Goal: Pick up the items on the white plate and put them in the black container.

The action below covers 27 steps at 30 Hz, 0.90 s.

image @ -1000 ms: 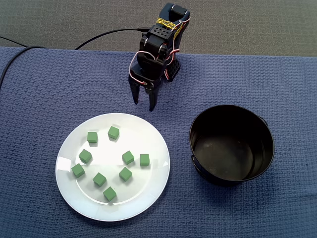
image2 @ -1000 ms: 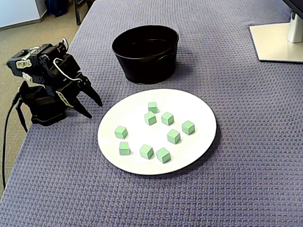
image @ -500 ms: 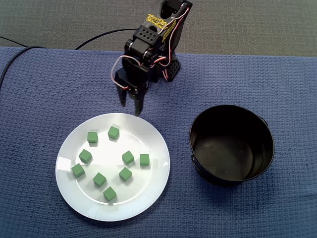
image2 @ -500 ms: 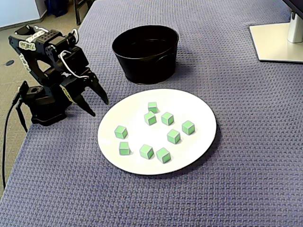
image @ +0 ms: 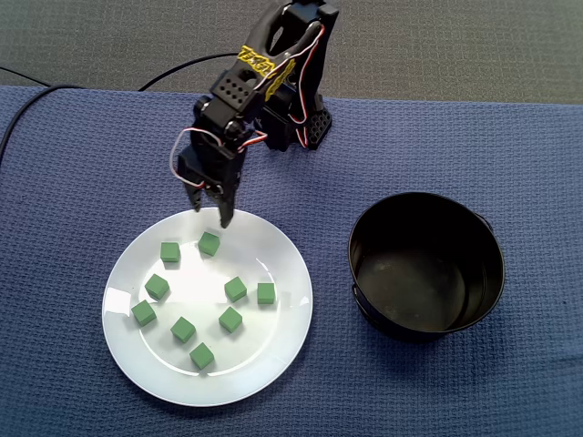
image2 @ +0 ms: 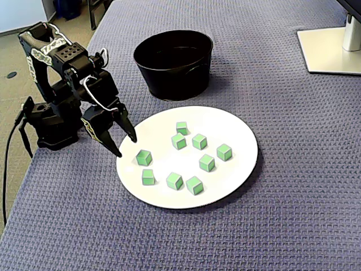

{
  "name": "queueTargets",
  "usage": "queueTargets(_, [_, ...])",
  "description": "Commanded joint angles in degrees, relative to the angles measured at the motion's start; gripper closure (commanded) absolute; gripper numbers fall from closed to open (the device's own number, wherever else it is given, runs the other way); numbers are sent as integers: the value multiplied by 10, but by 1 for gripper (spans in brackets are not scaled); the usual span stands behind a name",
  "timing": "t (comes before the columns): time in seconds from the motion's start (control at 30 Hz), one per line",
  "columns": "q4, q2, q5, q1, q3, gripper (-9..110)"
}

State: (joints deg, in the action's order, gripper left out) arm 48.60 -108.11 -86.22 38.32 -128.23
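Note:
Several small green cubes lie scattered on the white plate [image: 273, 337] [image2: 237, 130]. The black container [image: 426, 266] [image2: 174, 63] stands empty beside the plate. My gripper [image: 209, 214] [image2: 124, 145] hangs open over the plate's rim, fingers pointing down, nothing between them. The nearest green cube [image: 209, 243] [image2: 144, 157] lies just beyond the fingertips, apart from them. Another green cube [image: 169, 251] [image2: 148, 177] sits close by on the plate.
A blue woven cloth [image: 73, 182] covers the table. The arm's base [image2: 53, 127] stands at the cloth's edge with a black cable [image: 182, 66] trailing off. A white monitor foot [image2: 330, 48] sits at the far right in a fixed view.
The arm has reached out and swung from beside the plate toward it; the open gripper has moved out over the plate's rim near a green cube. Cubes and container have not moved.

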Motion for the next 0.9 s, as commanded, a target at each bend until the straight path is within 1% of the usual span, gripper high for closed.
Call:
queueTargets(0.0, [-13,32,-19,13,76,84])
queueTargets(0.13, [-46,53,-40,11,82,83])
queueTargets(0.5, [-68,67,-51,-23,58,81])
queueTargets(0.87, [-107,91,-59,-24,33,79])
